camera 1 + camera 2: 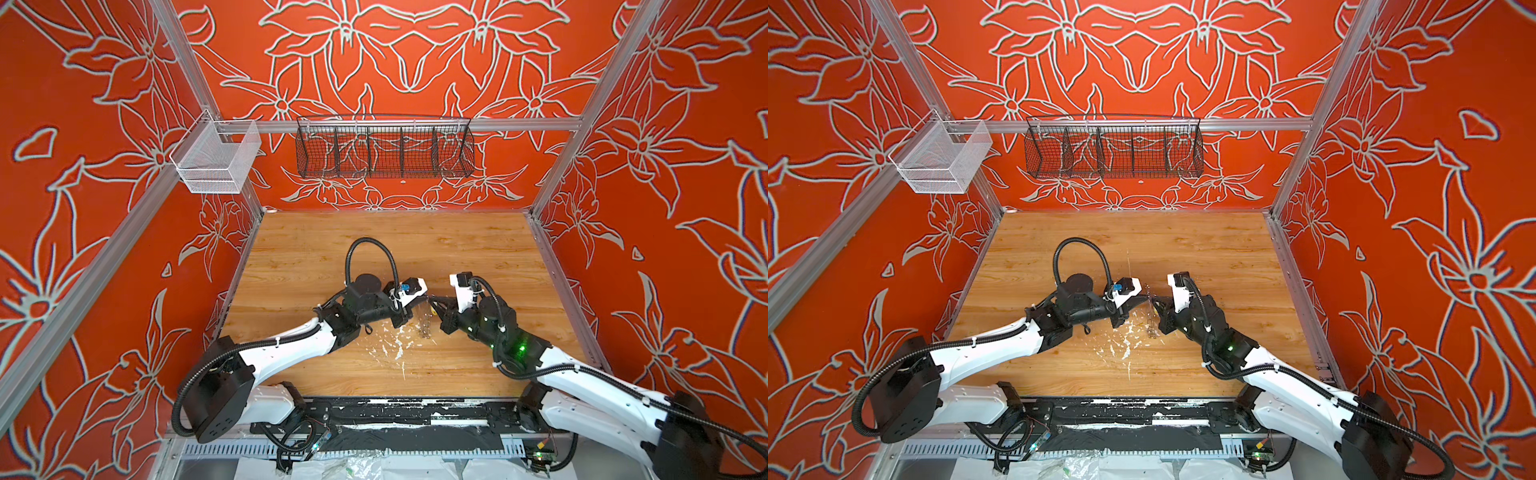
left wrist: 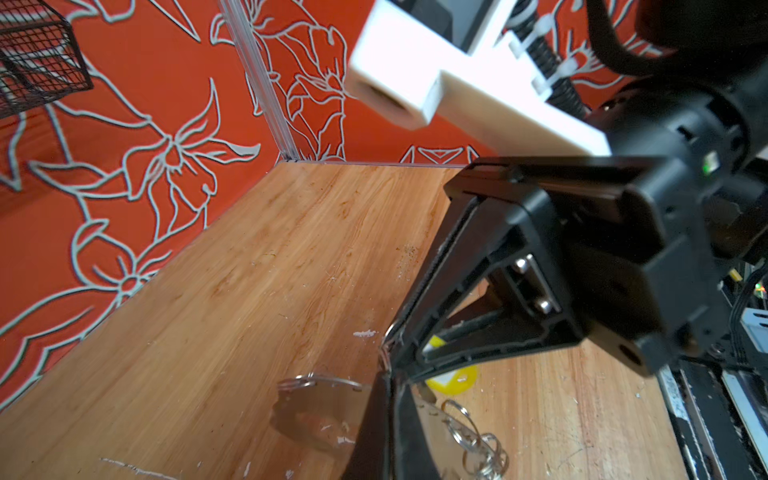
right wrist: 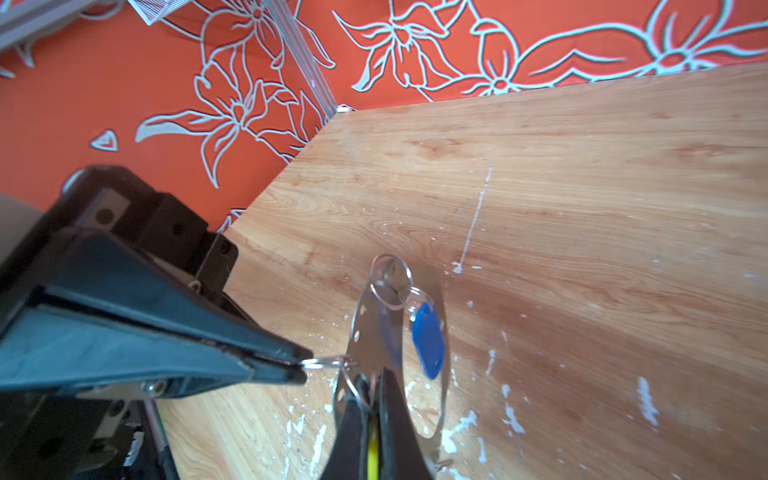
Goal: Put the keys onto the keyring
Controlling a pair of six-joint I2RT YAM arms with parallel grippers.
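The keyring (image 3: pixel 365 332), a flat mirror-like ring, hangs edge-up above the table between both grippers; it also shows as the keyring (image 2: pixel 320 399) in the left wrist view. My left gripper (image 3: pixel 301 365) is shut on a small split ring (image 3: pixel 326 362) at the keyring's edge. The blue-tagged key (image 3: pixel 430 340) dangles from another split ring on it. My right gripper (image 3: pixel 374 378) is shut on the yellow-tagged key (image 2: pixel 453 380), its yellow showing between the jaws, right against the keyring's edge. In both top views the left gripper (image 1: pixel 424 297) and the right gripper (image 1: pixel 434 301) meet tip to tip mid-table.
A bunch of loose split rings (image 2: pixel 473 440) hangs from the keyring. White scuff marks (image 1: pixel 390 345) cover the wooden table (image 1: pixel 457 249) below the grippers. A black wire basket (image 1: pixel 384 147) hangs on the back rail and a white mesh basket (image 1: pixel 216 160) on the left rail.
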